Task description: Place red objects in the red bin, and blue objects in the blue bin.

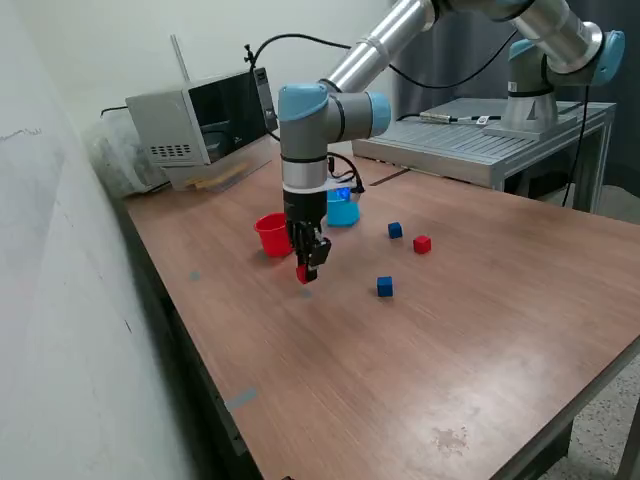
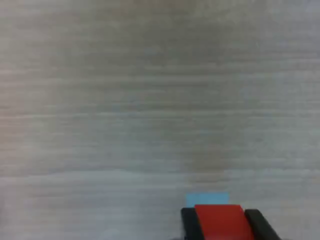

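We carry a red cube [image 1: 303,273] toward the red cup [image 1: 271,234]
Our gripper [image 1: 306,270] is clamped on it just beside that cup; next we must lift over its rim and release

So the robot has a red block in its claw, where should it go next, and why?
Probably a short carry toward the exterior view's left, until it is above the red cup. The gripper is shut on a red cube, which looks lifted just off the table, and the cup stands close beside it. Red belongs in the red cup, not the light blue cup.
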### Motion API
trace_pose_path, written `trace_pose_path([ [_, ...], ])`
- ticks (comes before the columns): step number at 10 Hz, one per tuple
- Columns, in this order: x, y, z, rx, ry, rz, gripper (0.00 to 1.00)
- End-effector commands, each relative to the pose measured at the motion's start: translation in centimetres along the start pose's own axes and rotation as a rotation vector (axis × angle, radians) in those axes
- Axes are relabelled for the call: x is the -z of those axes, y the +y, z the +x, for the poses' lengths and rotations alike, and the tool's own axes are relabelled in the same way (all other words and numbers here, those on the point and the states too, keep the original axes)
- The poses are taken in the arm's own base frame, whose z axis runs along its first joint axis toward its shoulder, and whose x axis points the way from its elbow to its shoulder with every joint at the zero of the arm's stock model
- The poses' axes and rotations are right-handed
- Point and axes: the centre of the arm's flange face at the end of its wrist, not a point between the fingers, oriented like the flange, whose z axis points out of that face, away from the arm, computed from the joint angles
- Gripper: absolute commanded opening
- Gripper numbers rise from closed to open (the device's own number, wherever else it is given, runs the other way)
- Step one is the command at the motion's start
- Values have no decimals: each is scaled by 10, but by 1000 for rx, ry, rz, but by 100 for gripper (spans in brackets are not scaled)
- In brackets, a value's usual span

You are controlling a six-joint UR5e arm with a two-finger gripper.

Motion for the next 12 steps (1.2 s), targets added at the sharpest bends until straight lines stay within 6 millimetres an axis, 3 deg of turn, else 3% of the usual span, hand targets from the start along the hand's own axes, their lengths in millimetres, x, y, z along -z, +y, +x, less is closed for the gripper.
trace_pose_path([
  [1,79,-22,-45,-48,-10,-34,0],
  [3,121,-31,-83,-87,-24,-53,0],
  [4,121,-39,-109,-119,-33,-37,0],
  [6,120,-45,-143,-158,-76,-22,0],
  [7,117,-47,-152,-170,-78,-15,0],
  [11,112,-47,-146,-163,-75,-11,0],
  [12,99,-48,-149,-167,-77,4,0],
])
